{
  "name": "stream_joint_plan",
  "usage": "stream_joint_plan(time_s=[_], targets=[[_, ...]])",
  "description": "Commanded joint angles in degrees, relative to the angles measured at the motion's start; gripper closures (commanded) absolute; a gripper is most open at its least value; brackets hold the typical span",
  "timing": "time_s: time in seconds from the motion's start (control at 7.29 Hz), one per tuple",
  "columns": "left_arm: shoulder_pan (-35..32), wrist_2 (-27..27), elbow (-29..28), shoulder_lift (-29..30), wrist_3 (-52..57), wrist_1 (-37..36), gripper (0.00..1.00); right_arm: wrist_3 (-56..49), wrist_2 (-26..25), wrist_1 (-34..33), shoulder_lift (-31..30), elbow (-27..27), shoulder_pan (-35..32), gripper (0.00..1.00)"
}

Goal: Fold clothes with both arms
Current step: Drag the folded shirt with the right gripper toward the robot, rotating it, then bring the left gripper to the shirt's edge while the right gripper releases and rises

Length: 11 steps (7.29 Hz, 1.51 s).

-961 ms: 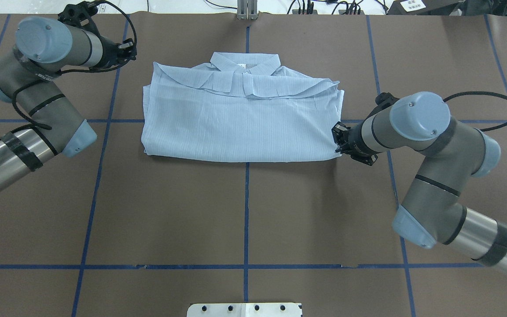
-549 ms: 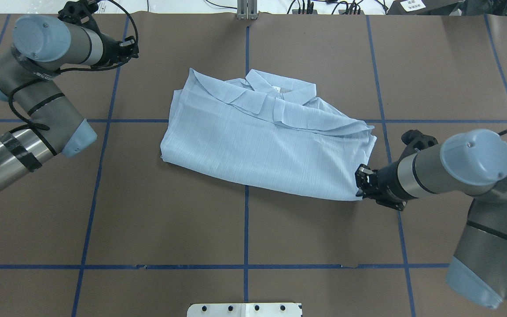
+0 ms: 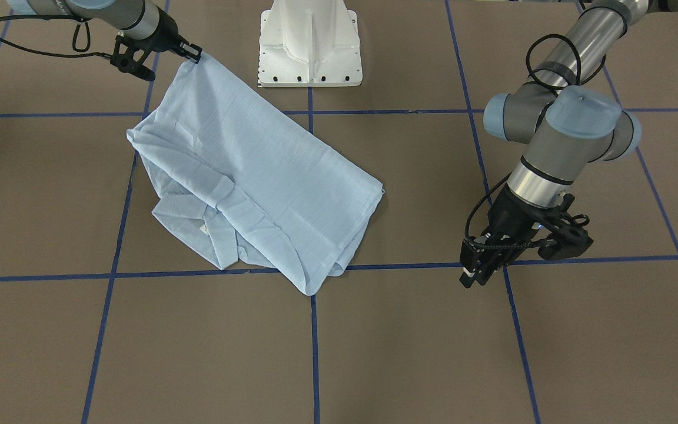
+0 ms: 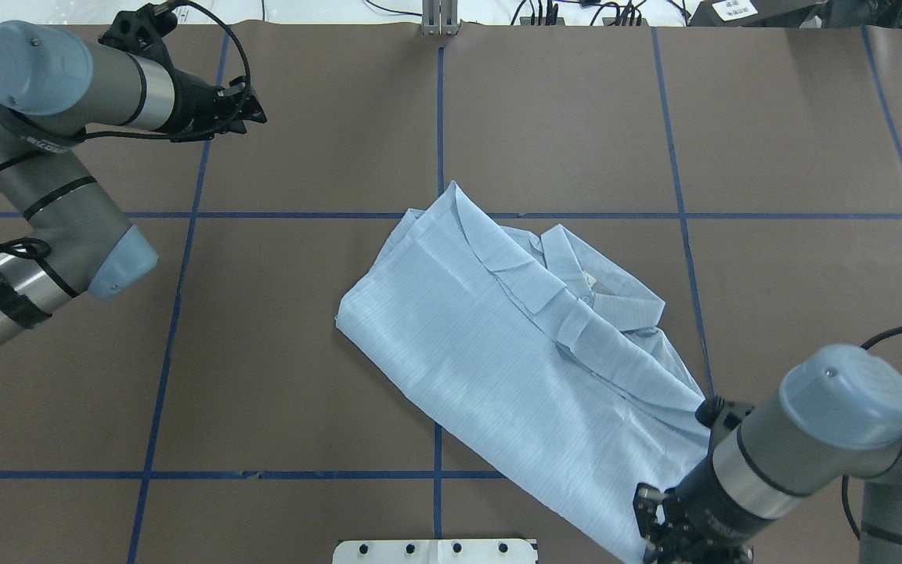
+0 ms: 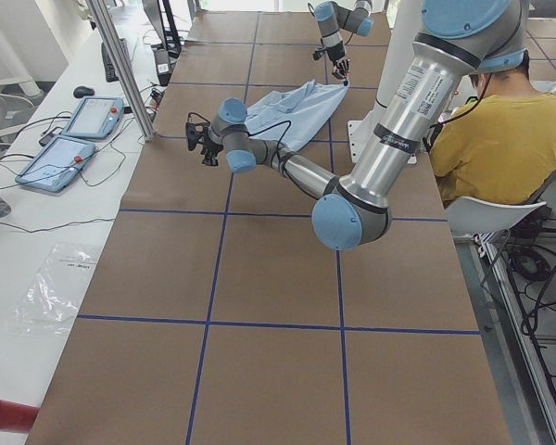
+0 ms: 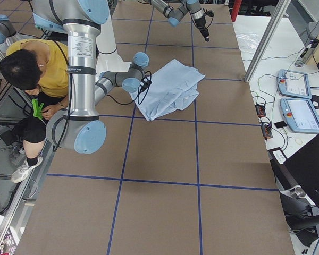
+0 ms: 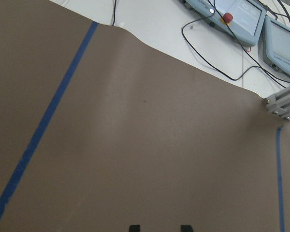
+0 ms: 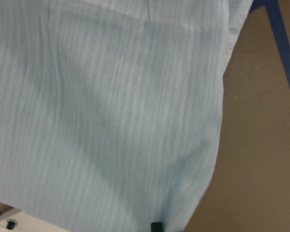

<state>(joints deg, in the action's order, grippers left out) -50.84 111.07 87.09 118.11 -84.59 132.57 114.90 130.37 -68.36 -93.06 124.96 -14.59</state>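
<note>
The clothes are one light-blue striped shirt (image 4: pixel 529 368), folded into a rectangle and lying slantwise on the brown table, collar (image 4: pixel 615 301) up. My right gripper (image 4: pixel 648 539) is shut on its near right corner, close to the white base; the front-facing view shows the same right gripper (image 3: pixel 192 54) pinching that corner. The right wrist view is filled with shirt fabric (image 8: pixel 111 121), with one black fingertip (image 8: pixel 156 226) at the bottom. My left gripper (image 4: pixel 257 112) hovers far off at the back left, open and holding nothing; its two fingertips (image 7: pixel 134 227) stand apart over bare table.
The white pedestal base (image 3: pixel 309 41) stands at the table's near edge beside the held corner. Blue tape lines (image 4: pixel 437 117) grid the table. A seated person in yellow (image 5: pixel 500 139) is behind the robot. Teach pendants (image 6: pixel 295 85) and cables lie beyond the far edge.
My right gripper has dragged the shirt's corner toward the robot's base, sliding the whole shirt nearer and turning it slantwise. The left arm has shifted only slightly.
</note>
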Motion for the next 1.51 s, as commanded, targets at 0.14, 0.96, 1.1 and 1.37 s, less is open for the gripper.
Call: stream_joint_plan(time_s=[0.14,0.96,1.1,1.37], targets=[[6.59,6.36,9.93,-3.75,-15.38,-0.03,0.39,2.96,0.24,0.16,0.24,0.99,2.15,0.0],[23.67,-4.81,9.95,-4.39,-22.46,-7.76,0.21,-5.01,0.15,0.25,11.93,-11.13,-28.39,0.0],[24.29,-5.77,9.42,-4.03,-22.8,-7.76,0.23,-5.03,-0.2,0.25,12.11,-11.14,-28.39,0.0],[24.56,-6.39,8.46,-3.07,-22.89,-7.76,0.36,-5.12,-1.17,0.25,12.11,-11.67,-28.39,0.0]])
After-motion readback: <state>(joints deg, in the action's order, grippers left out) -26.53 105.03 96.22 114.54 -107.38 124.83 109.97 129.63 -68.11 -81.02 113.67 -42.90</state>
